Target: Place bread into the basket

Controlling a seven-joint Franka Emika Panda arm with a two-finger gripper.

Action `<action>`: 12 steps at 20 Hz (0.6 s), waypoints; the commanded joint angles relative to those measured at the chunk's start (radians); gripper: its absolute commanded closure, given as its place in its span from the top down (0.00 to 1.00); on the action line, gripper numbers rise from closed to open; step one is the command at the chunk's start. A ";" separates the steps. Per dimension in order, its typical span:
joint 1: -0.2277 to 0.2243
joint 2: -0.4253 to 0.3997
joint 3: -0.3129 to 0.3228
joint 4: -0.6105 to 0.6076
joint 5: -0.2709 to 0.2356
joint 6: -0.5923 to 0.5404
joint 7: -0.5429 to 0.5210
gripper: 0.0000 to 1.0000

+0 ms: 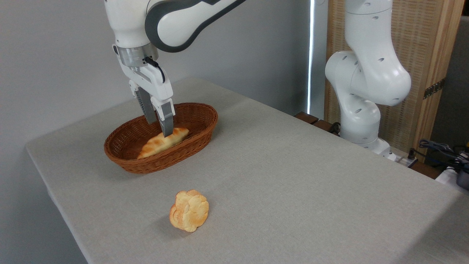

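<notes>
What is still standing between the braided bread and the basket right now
Nothing visible. The bread already lies inside the basket, low behind its near rim. The gripper hangs right above it, fingers apart. The round roll sits apart, nearer the camera.

Woven wicker basket (190,148); matt cloth table (293,176); glossy plastic arm (366,73).

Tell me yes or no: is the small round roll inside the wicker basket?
No, the round roll sits on the table, apart from the wicker basket.
</notes>
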State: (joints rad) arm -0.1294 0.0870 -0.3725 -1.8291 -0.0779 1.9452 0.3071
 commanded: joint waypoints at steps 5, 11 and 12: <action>0.024 -0.135 0.144 0.039 0.016 -0.170 0.225 1.00; 0.025 -0.133 0.377 0.218 0.021 -0.408 0.432 1.00; 0.025 -0.133 0.407 0.229 0.021 -0.408 0.440 1.00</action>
State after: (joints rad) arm -0.0928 -0.0614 -0.0709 -1.6670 -0.0595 1.5862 0.6727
